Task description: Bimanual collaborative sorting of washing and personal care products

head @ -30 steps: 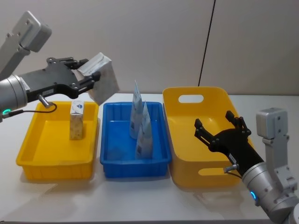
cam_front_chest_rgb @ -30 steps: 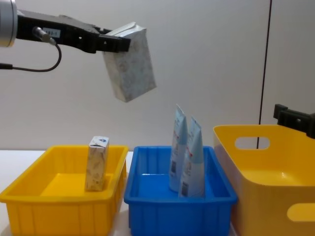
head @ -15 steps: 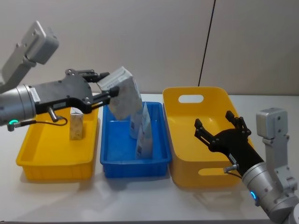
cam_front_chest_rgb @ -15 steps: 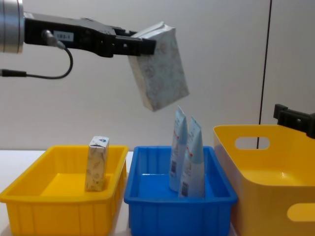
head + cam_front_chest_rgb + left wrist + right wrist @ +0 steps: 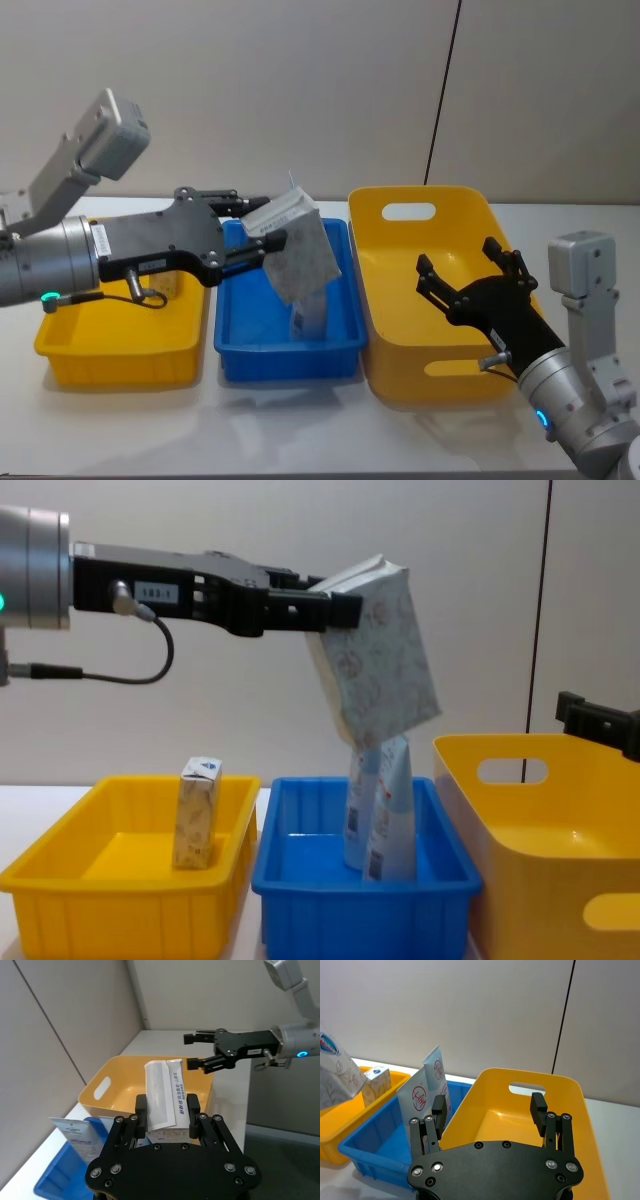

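My left gripper (image 5: 262,232) is shut on the large cream floral pack (image 5: 297,247), holding it tilted in the air above the blue bin (image 5: 285,350). In the chest view the pack (image 5: 378,655) hangs just over two pale-blue tubes (image 5: 385,815) that stand in that bin, near the big yellow basket (image 5: 540,855). The left wrist view has the pack (image 5: 165,1095) clamped between the two fingers. A small carton (image 5: 197,813) stands upright in the left yellow tray (image 5: 120,885). My right gripper (image 5: 475,285) hovers open over the yellow basket (image 5: 400,360), holding nothing.
The three containers stand side by side on a white table (image 5: 300,420): yellow tray, blue bin, deep yellow basket with handle slots. A wall is close behind them. A black cable (image 5: 440,90) runs down the wall behind the basket.
My left arm has carried the pack rightward, from above the left yellow tray to over the blue bin. The right arm has stayed still.
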`<act>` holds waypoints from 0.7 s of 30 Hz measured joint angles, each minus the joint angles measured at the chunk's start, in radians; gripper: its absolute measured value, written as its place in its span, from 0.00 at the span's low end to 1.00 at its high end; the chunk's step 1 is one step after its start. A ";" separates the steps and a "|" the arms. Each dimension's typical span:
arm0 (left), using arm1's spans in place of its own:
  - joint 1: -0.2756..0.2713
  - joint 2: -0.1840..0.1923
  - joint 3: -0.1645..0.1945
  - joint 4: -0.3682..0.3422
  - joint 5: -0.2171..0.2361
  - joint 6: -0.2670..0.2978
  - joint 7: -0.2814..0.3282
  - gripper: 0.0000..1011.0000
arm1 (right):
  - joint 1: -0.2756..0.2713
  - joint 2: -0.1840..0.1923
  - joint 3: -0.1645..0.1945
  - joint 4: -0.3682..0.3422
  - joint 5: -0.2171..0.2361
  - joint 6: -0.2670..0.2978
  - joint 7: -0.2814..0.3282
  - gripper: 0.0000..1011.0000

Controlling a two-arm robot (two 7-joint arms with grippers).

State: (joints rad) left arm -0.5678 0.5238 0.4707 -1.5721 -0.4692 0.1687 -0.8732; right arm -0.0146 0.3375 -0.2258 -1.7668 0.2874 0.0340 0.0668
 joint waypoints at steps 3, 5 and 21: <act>0.002 0.000 0.007 0.000 -0.003 -0.004 -0.007 0.43 | 0.000 0.000 0.000 0.000 0.000 0.000 0.000 0.99; 0.003 -0.001 0.014 0.001 -0.006 -0.007 -0.014 0.43 | 0.000 0.000 0.000 0.000 0.000 0.000 0.000 0.99; 0.002 0.002 0.057 0.005 -0.018 -0.025 -0.055 0.43 | 0.000 0.000 0.000 0.000 0.000 0.000 0.000 0.99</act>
State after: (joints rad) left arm -0.5653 0.5259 0.5280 -1.5670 -0.4870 0.1433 -0.9281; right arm -0.0146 0.3375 -0.2258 -1.7668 0.2874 0.0340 0.0668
